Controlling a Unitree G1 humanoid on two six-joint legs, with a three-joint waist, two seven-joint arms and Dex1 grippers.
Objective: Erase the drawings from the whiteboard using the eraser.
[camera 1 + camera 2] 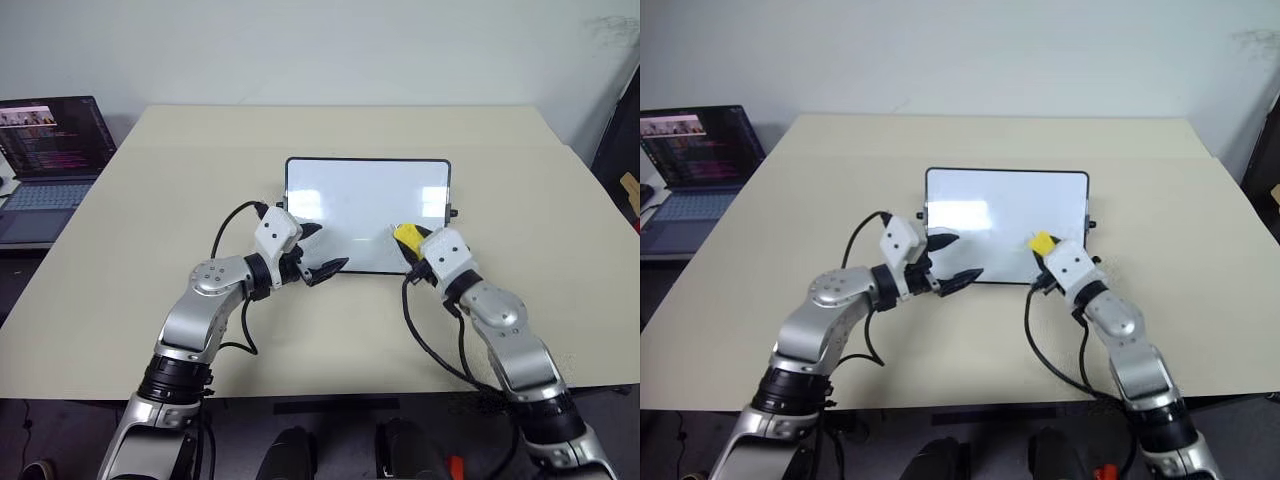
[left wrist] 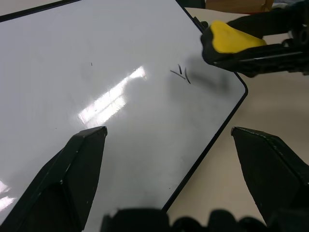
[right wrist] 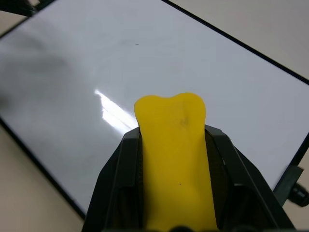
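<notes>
The whiteboard [image 1: 360, 195] stands propped up in the middle of the table, white with a thin black frame. A small thin drawing [image 2: 181, 74], like a Y, sits near its lower right corner. My right gripper [image 1: 410, 241] is shut on the yellow eraser [image 3: 173, 145], whose tip [image 2: 231, 38] is in front of the board just beside that mark; I cannot tell whether it touches. My left gripper [image 1: 322, 250] is open with nothing held. It straddles the board's lower edge, one finger [image 2: 82, 164] in front of the white surface and the other over the table.
An open laptop [image 1: 50, 150] stands at the far left, off the beige table [image 1: 150, 200]. Black cables loop from both wrists over the table's near part. A dark object [image 1: 620, 140] stands beyond the table's right edge.
</notes>
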